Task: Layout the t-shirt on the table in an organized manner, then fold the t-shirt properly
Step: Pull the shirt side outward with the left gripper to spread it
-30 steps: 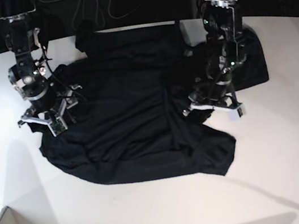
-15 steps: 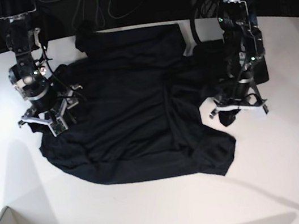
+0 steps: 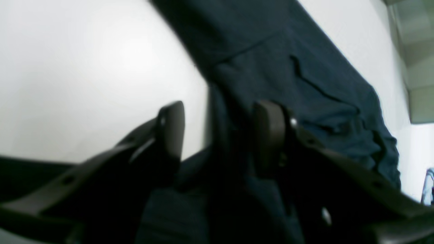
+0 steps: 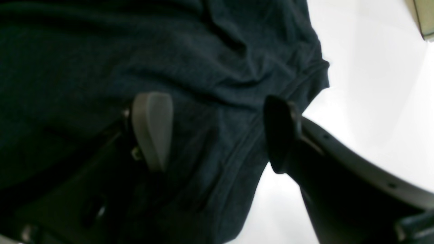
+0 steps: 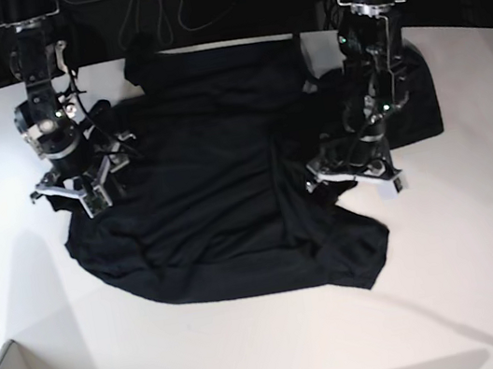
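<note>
T-shirt (image 5: 219, 189) is still lying bunched up on the table (image 5: 452, 283), with both arms working its edges.

Compared to half a second ago, the left gripper (image 5: 356, 176) is sitting back in over the shirt's crumpled side after being out past the edge, pretty much where it was a second ago, and its jaws are standing apart now with a fold of fabric running up between the fingers (image 3: 268, 135), so no pinch as far as I can see. Right gripper (image 5: 73, 196) is hanging wide open over the opposite edge, barely shifted from before, one finger (image 4: 152, 128) over cloth and the other by the hem near bare table. Shirt itself is looking basically unchanged, wrinkly and spread across the middle.
</note>
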You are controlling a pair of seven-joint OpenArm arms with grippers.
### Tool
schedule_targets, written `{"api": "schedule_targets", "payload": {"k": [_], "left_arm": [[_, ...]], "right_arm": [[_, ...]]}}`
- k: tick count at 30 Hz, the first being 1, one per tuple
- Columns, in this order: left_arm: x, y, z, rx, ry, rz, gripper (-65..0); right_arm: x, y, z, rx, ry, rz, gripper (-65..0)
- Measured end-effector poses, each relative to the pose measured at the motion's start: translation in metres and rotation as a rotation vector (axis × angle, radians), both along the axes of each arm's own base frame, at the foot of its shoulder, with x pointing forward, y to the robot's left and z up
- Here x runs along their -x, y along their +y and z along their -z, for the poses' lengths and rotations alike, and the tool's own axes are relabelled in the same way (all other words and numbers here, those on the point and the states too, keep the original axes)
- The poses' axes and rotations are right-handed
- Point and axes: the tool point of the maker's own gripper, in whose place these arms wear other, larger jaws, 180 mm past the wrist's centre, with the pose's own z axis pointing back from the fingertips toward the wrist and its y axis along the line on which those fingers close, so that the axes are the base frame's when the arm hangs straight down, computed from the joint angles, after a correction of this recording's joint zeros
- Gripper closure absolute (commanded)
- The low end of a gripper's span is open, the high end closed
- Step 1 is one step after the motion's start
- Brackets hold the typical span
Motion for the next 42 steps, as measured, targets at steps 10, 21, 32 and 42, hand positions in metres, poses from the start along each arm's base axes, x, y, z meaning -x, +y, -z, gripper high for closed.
{"api": "schedule_targets", "payload": {"k": [10, 21, 32, 42], "left_arm": [[-0.012, -0.002, -0.007, 0.005, -0.021, -0.004, -10.8], [-0.009, -0.010, -0.001, -0.005, -0.001, 0.030, -0.7], [-0.005, 0.000, -0.021, -0.022, -0.055, 0.034, -0.1], [-0.015, 0.068, -0.049, -0.090, -0.119, -0.074, -0.1]], "right_arm": [[0.000, 0.000, -0.001, 0.000, -0.004, -0.001, -42.3], [0.003, 0.000, 0.002, 0.001, 0.004, -0.001, -42.3], [0.003, -0.001, 0.002, 0.003, 0.004, -0.001, -42.3], [0.003, -0.001, 0.002, 0.002, 0.005, -0.002, -42.3]]}}
